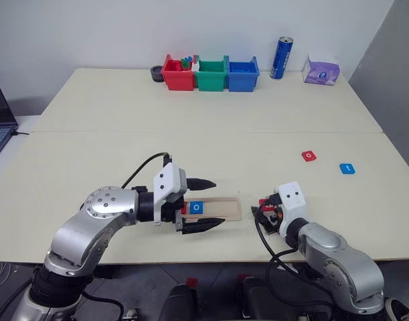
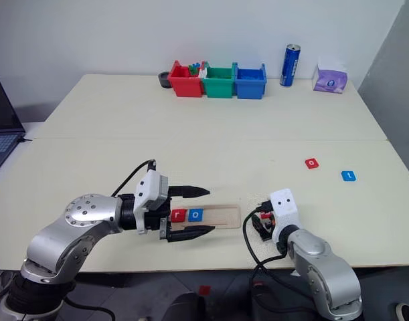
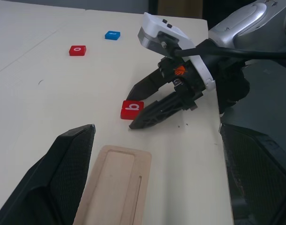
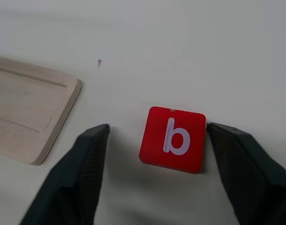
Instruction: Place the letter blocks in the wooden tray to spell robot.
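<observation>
Both hands open: right hand point(image 4: 154, 140) straddles the red b block point(image 4: 173, 139), its far fingertip hidden there.

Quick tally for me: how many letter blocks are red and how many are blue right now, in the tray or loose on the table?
Red letter blocks: 3 (r in the wooden tray at, b by the right gripper, o loose)
Blue letter blocks: 2 (o in the tray, one loose)
Total: 5
</observation>
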Robot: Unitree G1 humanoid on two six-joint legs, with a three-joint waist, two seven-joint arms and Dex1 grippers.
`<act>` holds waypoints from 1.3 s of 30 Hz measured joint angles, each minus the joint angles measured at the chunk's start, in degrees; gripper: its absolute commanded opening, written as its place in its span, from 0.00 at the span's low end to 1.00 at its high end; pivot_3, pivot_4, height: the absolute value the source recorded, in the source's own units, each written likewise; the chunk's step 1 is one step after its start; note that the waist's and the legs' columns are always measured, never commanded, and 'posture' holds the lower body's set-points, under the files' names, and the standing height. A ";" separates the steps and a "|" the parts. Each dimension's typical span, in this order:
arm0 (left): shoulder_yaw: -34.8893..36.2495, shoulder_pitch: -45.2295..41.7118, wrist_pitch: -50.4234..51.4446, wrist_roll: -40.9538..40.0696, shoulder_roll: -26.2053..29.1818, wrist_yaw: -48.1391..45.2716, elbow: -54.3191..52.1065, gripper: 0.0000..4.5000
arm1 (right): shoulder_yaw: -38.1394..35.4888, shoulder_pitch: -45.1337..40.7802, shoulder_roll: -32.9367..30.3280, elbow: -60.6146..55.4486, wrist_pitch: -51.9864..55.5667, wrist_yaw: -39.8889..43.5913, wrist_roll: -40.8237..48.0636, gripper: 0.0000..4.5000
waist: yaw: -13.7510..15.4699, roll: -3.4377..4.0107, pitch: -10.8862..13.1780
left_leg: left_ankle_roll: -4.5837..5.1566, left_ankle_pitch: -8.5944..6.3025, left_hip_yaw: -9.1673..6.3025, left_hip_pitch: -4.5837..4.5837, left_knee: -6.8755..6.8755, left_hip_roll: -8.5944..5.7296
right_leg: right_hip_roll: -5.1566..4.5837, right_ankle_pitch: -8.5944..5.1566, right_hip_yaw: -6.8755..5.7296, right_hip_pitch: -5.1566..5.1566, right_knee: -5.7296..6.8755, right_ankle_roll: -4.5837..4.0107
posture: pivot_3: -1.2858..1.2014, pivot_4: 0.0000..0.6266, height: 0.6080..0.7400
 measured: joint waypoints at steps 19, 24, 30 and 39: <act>-3.58 -3.42 -6.06 1.83 -1.72 -5.17 7.08 1.00 | -1.52 -12.46 -29.61 34.29 -47.85 59.76 6.62 1.00 | -0.18 -0.03 0.09 | 0.03 -0.01 0.10 0.11 0.01 0.01 | 0.05 0.16 -0.03 0.11 -0.07 -0.27 | 0.52 0.24 1.00; -3.93 -3.31 -6.64 2.24 -1.70 -5.49 7.22 1.00 | 1.54 -16.94 -27.35 43.14 -54.27 62.93 3.89 1.00 | 0.12 -0.03 0.09 | 0.02 -0.01 0.00 0.06 0.03 0.01 | 0.01 0.17 -0.04 0.11 -0.06 -0.29 | 0.52 0.24 1.00; -3.94 -2.35 -7.63 2.78 -1.44 -6.29 7.23 1.00 | 4.46 -17.69 -26.23 49.12 -57.64 65.50 2.26 1.00 | 0.21 -0.03 0.09 | 0.02 -0.01 0.00 0.05 0.04 0.00 | -0.10 0.18 -0.05 0.12 -0.05 -0.30 | 0.52 0.24 1.00; -3.95 -2.37 -8.36 3.35 -1.42 -7.02 8.36 1.00 | 5.37 -20.64 -25.61 55.86 -59.75 66.47 0.59 1.00 | 0.19 -0.03 0.09 | 0.02 -0.01 0.00 0.08 0.06 -0.02 | -0.08 0.18 -0.06 0.12 0.00 -0.30 | 0.52 0.24 1.00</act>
